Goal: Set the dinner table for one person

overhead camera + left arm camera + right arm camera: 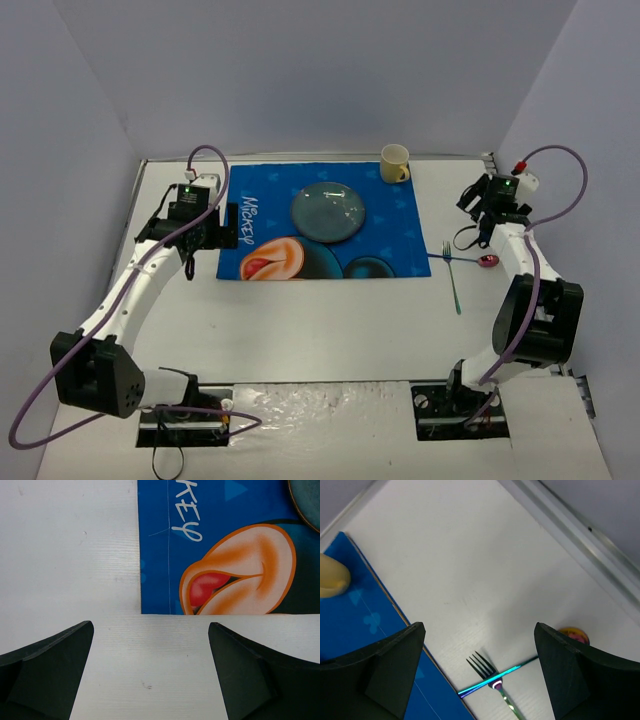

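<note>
Plate (pixel 329 211) sits on placemat (pixel 400 230), mug (pixel 395 163) at its far corner; left claw (pixel 150 640) and right claw (pixel 479 630) gape wide.

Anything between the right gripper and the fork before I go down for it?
Nothing stands between the open right gripper and the fork. But a second utensil lies crossed with it just below the tines.
</note>
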`<state>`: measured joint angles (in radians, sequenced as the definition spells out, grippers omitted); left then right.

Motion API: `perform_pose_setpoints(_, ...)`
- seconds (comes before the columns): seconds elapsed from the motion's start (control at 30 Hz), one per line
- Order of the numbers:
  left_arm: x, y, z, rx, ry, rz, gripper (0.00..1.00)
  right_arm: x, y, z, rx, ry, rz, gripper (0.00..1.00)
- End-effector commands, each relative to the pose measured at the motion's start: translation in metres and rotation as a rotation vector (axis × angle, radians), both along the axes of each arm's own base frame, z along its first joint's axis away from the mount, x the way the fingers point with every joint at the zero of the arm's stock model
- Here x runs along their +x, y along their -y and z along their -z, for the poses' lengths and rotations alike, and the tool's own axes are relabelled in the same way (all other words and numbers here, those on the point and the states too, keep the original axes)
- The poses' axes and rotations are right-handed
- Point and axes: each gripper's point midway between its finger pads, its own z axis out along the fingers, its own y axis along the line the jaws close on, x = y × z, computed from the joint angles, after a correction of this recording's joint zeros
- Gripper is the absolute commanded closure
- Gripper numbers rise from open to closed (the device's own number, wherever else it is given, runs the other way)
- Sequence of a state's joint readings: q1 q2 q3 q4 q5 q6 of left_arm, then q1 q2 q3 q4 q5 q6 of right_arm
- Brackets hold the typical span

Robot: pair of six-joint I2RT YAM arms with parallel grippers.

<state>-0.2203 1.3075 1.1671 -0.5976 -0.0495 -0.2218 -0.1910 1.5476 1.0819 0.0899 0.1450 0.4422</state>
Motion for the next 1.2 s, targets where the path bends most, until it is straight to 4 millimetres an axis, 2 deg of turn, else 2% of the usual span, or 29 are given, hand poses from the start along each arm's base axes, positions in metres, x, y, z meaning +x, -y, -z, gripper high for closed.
perform_pose_setpoints(0.0,0.005,0.000,-0.032,-0.036,0.107,-0.012,0.03,-0.025,0.002,0.017,0.062,-0.014,0.157,0.15)
perform_pose_setpoints(0.13,0.003,-0.002,-0.035,-0.034,0.115,-0.014,0.03,-0.049,0.008,0.051,0.074,-0.119,0.255,0.24)
perform_pose_setpoints(0.27,0.003,-0.004,-0.036,-0.026,0.120,-0.021,0.03,-0.057,0.006,0.078,0.116,-0.194,0.313,0.30)
perform_pose_setpoints(0.5,0.002,-0.004,-0.037,-0.025,0.124,-0.021,0.03,-0.065,0.003,0.103,0.172,-0.254,0.388,0.37)
perform_pose_setpoints(0.73,0.002,-0.003,-0.037,-0.029,0.125,-0.018,0.03,-0.068,0.003,0.122,0.188,-0.295,0.424,0.47)
perform_pose_setpoints(1.17,0.001,-0.004,-0.036,-0.026,0.122,-0.020,0.03,-0.063,0.004,0.140,0.198,-0.328,0.452,0.63)
